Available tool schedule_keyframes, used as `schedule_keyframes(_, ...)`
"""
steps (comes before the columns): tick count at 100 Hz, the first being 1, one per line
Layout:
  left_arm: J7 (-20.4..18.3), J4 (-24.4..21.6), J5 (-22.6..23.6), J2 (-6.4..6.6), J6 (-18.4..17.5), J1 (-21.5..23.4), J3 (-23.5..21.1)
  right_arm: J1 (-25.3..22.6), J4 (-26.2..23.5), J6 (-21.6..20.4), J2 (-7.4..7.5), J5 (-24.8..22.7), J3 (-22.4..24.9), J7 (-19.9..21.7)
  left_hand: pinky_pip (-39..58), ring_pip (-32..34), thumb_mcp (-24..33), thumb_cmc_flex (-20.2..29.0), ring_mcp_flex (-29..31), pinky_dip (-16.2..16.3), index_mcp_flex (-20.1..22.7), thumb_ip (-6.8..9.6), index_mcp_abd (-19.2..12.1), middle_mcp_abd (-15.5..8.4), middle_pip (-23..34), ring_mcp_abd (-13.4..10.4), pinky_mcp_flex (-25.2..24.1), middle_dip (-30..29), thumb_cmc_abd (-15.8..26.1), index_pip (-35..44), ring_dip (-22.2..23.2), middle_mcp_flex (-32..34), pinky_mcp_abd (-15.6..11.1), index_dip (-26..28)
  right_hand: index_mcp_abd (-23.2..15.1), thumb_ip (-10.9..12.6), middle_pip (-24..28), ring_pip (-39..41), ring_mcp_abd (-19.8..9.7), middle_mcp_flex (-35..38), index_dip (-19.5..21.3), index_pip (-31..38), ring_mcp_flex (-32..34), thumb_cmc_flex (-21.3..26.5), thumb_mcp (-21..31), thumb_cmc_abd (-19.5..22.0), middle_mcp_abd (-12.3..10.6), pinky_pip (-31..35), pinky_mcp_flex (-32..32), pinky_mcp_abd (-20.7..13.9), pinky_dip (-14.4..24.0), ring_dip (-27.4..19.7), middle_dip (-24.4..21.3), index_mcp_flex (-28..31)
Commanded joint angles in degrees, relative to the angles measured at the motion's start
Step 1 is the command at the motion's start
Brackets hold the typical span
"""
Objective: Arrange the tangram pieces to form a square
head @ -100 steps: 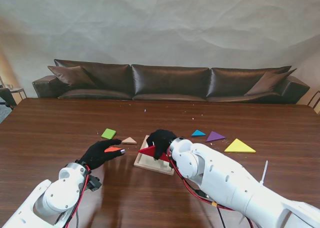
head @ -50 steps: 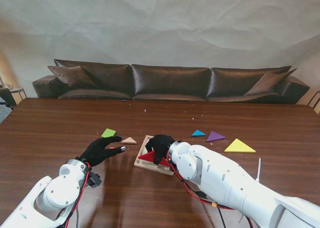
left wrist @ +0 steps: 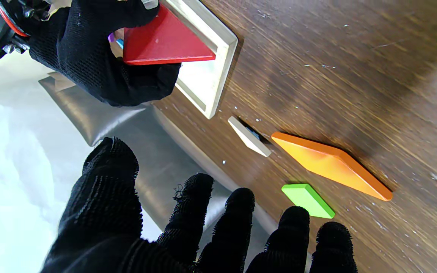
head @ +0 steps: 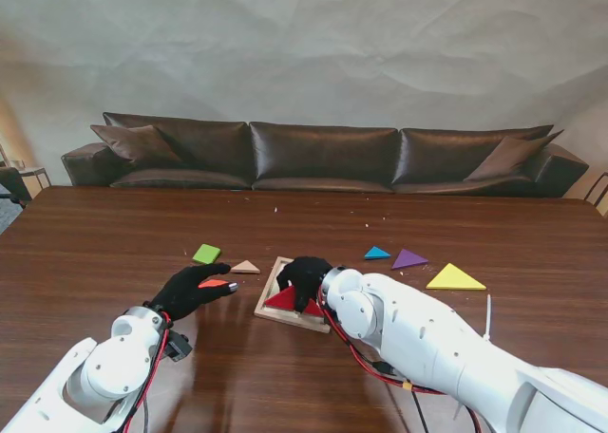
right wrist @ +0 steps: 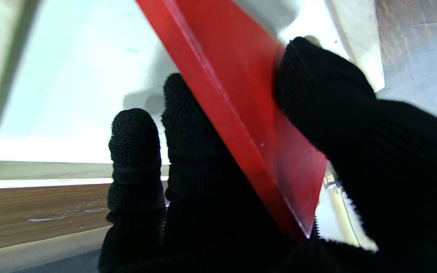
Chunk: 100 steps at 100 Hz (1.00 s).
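With the red triangle [right wrist: 241, 113] pinched in the right hand [head: 302, 273] over the wooden tray [left wrist: 207, 79], its long edge should be squared to the tray's rim before release.

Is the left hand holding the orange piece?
No. The left hand hovers open, fingers spread, while the orange piece lies flat on the table beyond its fingertips.

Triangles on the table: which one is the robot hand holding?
The red triangle, pinched in the right robot hand over the wooden tray. The tan, blue, purple and yellow triangles lie loose on the table, untouched.
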Motion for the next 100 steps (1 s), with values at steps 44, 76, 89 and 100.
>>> schedule_keyframes(44,-2.50,0.07,0.23,0.22,0.31,-0.30,0.00,-0.01,0.03,0.49,0.17,-1.61,-0.49,0.50,-0.28,-0.03,-0.91,0.44,-0.05,0.14,0.18,1.20,-0.15,0.02,-0.23,-0.39,-0.13,0.24,1.42,-0.03,0.43,1.06,-1.22,-0.18,5.61,5.50,1.44,-8.92,-0.54,-8.95,5.30,-11.54,-0.65,-5.51,4.60,0.81,2.78,-3.79,5.45,2.13,0.43,1.65,-2.86,-7.92)
schedule_keyframes(76,-3.33,0.34,0.53,0.43,-0.13,-0.68,-0.17,0.63,-0.24,1.65,0.22,-2.82,-1.12,0.43,-0.26,0.05,-0.88,0.43,0.16,0.12,0.22,1.20,0.04,0.50,0.07,-0.37,0.02,0.61,1.42,-0.02,0.47,1.93,-1.11,-0.18,6.49,12.17,2.59,-15.84,1.27,-15.47,3.58,-11.99,-2.18,-10.70,3.90,3.81,3.55,-4.77,-0.11,3.22,0.48,3.21,-4.42,-12.03)
schedule_keyframes(89,-3.31,0.49,0.52,0.43,-0.31,-0.74,-0.13,0.64,-1.01,2.61,0.55,-3.08,-1.23,1.19,-0.24,0.08,-0.88,0.42,0.24,0.10,0.27,1.20,0.09,0.59,0.06,-0.39,0.11,0.74,1.41,-0.02,0.48,2.06,-1.06,-0.18,6.91,11.99,2.26,-18.36,2.47,-19.24,2.92,-12.78,-5.09,-12.66,3.15,5.24,4.00,-6.14,-3.33,3.79,-0.20,2.96,-5.07,-14.64)
schedule_keyframes(100,-3.34,0.52,0.50,0.44,-0.36,-0.73,-0.06,0.62,-1.69,3.28,0.91,-3.58,-1.38,1.69,-0.22,0.09,-0.88,0.38,0.28,0.09,0.30,1.20,0.02,0.53,0.02,-0.37,0.18,0.78,1.43,-0.01,0.49,2.06,-1.06,-0.18,7.24,11.86,2.36,-19.87,3.38,-21.93,2.32,-13.31,-7.13,-14.24,2.36,6.28,4.18,-6.57,-5.55,4.23,-0.48,2.79,-5.64,-16.87)
